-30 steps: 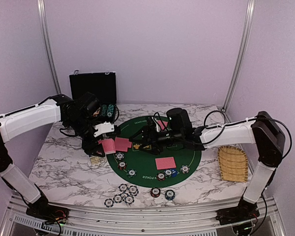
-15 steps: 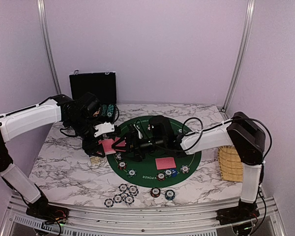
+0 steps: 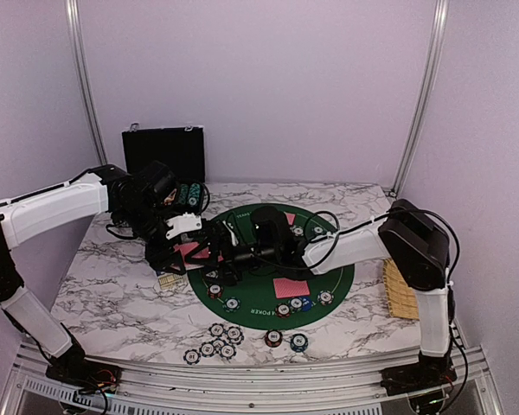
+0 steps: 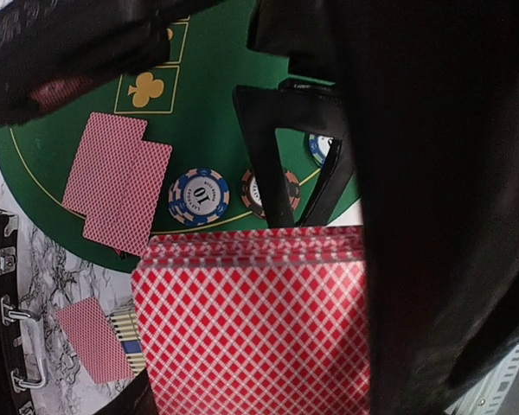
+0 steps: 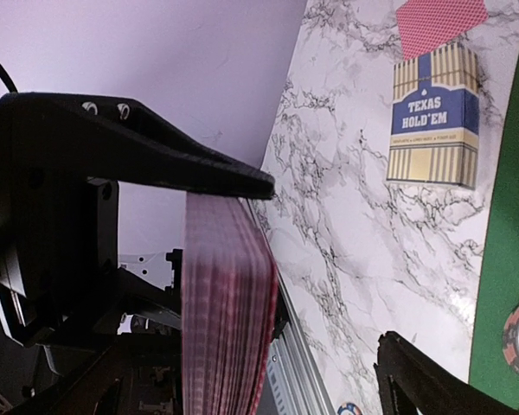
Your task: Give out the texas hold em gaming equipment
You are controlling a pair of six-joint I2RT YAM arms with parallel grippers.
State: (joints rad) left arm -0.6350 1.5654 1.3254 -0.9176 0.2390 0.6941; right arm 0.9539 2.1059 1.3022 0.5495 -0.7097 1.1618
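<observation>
Swinging left across the green mat since a second ago, my right arm now lies low and stretched out, and the right gripper stands wide open around the deck of red-backed cards, gripping nothing. My left arm reaches in bent at the elbow, the left gripper clamped tight on that deck above the mat's left edge. I count one deck, one card box on the marble, several cards on the mat, a single card against the box, and perhaps eight chips near the front edge, too small to be sure.
</observation>
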